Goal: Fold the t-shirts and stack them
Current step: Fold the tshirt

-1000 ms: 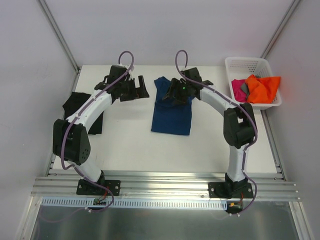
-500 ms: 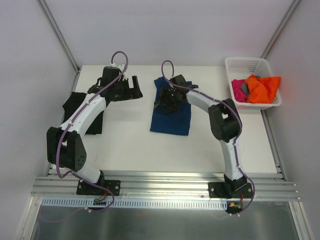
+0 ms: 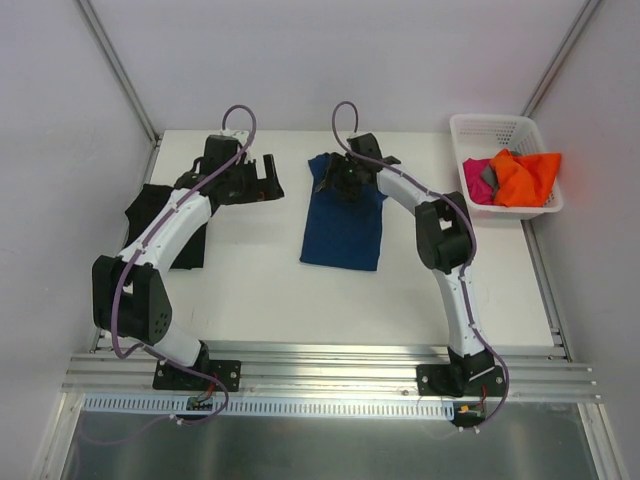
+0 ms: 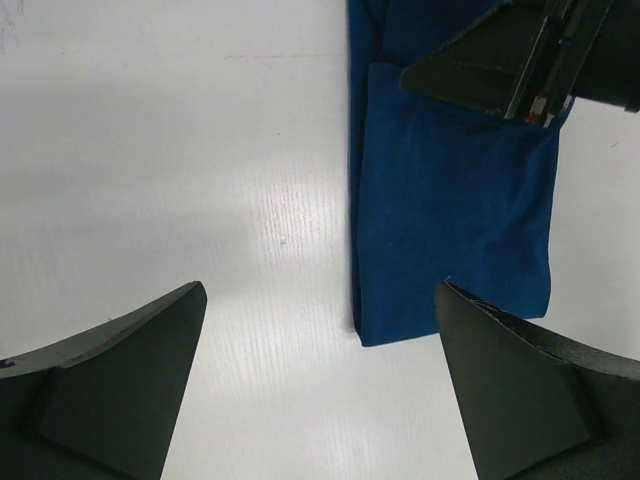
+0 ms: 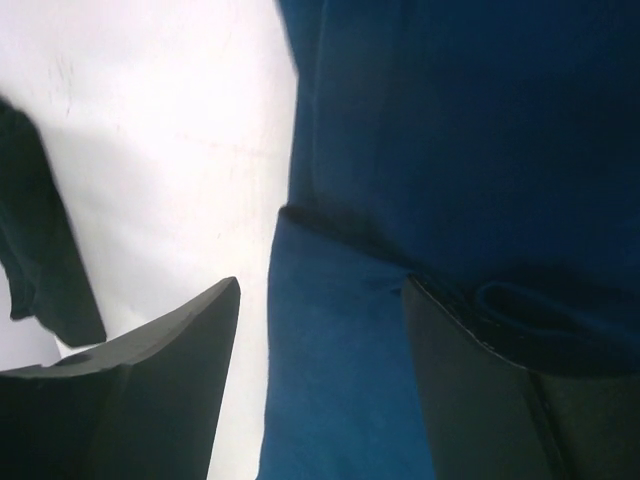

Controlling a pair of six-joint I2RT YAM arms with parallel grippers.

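Note:
A navy blue t-shirt [image 3: 343, 228] lies folded into a long strip at the table's middle. It also shows in the left wrist view [image 4: 450, 220] and the right wrist view [image 5: 450, 130]. My right gripper [image 3: 338, 184] is low over its far end, jaws open, with blue cloth [image 5: 330, 400] between the fingers [image 5: 500, 420]. My left gripper [image 3: 268, 180] is open and empty over bare table left of the shirt [image 4: 320, 400]. A black t-shirt [image 3: 160, 225] lies at the left edge. Orange [image 3: 527, 176], magenta [image 3: 476, 176] and grey [image 3: 487, 180] shirts sit in the basket.
The white lattice basket [image 3: 490, 128] stands at the far right corner. Metal frame posts and walls close in the table's left, right and back sides. A dark shape [image 5: 35, 240] shows left of the right gripper; it is my left gripper.
My right gripper swung left across the navy shirt's top part, then back toward its far end. My left gripper drew slightly left, away from the shirt.

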